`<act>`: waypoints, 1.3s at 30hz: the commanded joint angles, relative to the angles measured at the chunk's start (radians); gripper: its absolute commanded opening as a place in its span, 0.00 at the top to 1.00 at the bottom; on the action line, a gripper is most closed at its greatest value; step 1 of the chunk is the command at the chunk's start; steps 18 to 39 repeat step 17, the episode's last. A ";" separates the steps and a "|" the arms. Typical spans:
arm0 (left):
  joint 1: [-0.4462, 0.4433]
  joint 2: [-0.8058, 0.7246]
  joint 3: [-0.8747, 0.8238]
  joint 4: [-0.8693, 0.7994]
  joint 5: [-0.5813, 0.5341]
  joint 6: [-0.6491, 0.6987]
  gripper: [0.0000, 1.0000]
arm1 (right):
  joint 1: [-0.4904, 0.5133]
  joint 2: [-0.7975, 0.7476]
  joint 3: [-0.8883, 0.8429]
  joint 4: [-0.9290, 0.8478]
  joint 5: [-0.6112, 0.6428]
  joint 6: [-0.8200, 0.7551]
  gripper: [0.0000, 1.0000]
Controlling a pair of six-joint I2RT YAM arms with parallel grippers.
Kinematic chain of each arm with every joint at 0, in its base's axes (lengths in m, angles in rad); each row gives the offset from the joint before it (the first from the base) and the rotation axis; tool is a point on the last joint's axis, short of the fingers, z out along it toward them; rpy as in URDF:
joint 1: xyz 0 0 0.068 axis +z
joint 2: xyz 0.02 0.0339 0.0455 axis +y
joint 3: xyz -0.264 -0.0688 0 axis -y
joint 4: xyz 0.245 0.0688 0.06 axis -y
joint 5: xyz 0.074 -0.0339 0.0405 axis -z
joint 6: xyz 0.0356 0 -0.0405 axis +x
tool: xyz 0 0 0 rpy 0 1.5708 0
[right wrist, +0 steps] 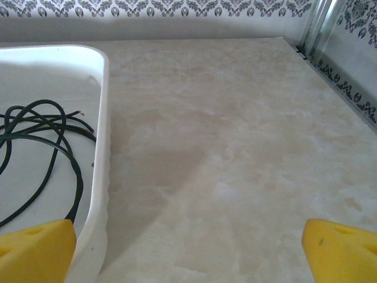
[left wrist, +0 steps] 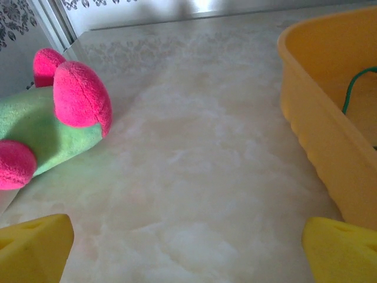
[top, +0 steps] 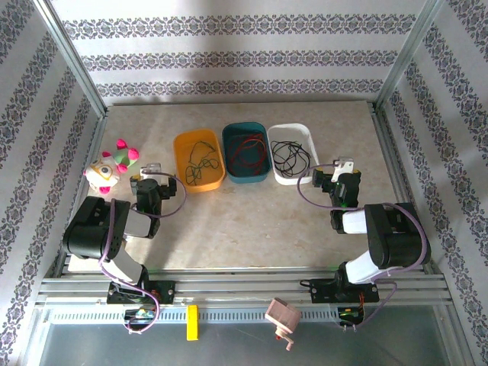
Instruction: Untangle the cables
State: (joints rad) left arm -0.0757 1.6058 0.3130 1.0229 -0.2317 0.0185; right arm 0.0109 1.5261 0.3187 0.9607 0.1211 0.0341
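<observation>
While both arms are over the table (top: 244, 229), three cables are seen lying apart toward its far edge: a green cable (top: 200, 164) in the orange tray (top: 180, 145), a red cable (top: 245, 155) in the teal tray (top: 229, 137), and a black cable (right wrist: 41, 135) in the white tray (top: 293, 128). The left gripper (left wrist: 188, 247) is pictured with jaws spread wide near a plush toy (top: 110, 168). The right gripper (right wrist: 188, 247) is likewise spread beside the white tray.

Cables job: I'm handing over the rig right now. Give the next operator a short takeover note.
Left hand: open, empty, low over the table between the plush toy and the orange tray.
Right hand: open, empty, beside the white tray.
Cables: green cable in the orange tray, red cable in the teal tray, black cable in the white tray.
Done: colours look separated.
Left: check each loose coil for knots.
</observation>
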 commanded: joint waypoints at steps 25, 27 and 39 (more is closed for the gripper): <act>0.026 -0.006 0.052 -0.016 0.042 -0.024 0.01 | 0.006 0.000 0.049 -0.004 -0.032 0.010 0.02; 0.026 -0.006 0.052 -0.016 0.042 -0.024 0.01 | 0.006 0.000 0.049 -0.004 -0.032 0.010 0.02; 0.026 -0.006 0.052 -0.016 0.042 -0.024 0.01 | 0.006 0.000 0.049 -0.004 -0.032 0.010 0.02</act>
